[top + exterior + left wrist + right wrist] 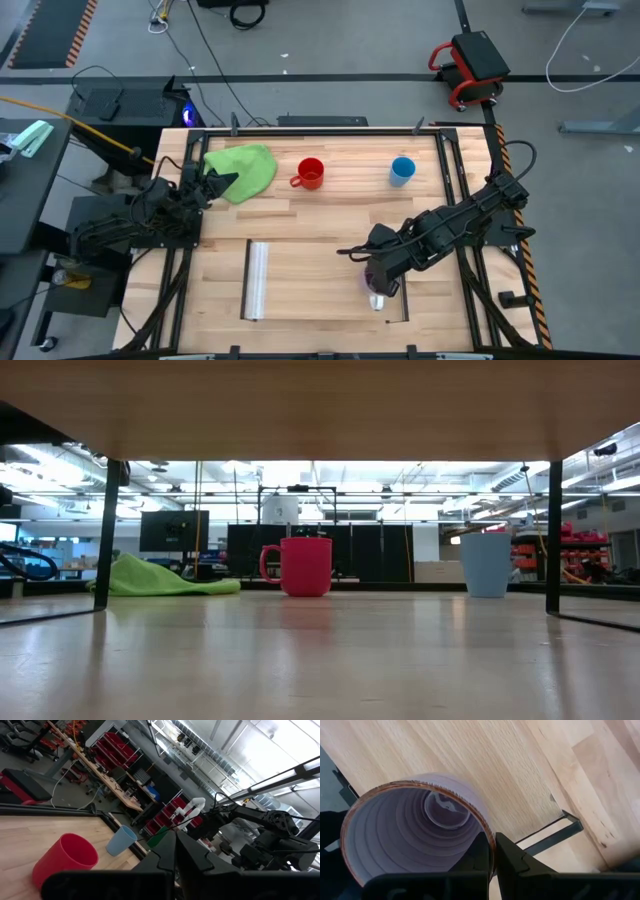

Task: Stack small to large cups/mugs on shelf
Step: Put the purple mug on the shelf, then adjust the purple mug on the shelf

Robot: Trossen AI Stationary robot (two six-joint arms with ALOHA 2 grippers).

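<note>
The purple mug [415,835] with its whitish handle [377,300] is in my right gripper [380,272], over the right end of the wooden shelf [320,285], next to its dark bar [560,832]. It is upright with its mouth toward the wrist camera. The red mug [311,173] and the light-blue cup [402,170] stand upright on the tabletop at the far side. They also show in the low view, the red mug [305,567] and the blue cup [487,564]. My left gripper [222,183] is shut above the left edge of the green cloth [245,170]. My right gripper pinches the purple mug's rim [487,837], one finger inside the mug and one outside. The fingers come from above, pointing down. The mug is upright below them; I cannot tell whether its base stands on the shelf. My left gripper: it does not touch the green cloth.
The shelf shows as a board overhead in the low view [320,405], on thin dark legs [108,530]. A clear plastic strip [258,280] marks its left end. The shelf's middle is bare wood. The table's black frame [470,200] runs along the sides.
</note>
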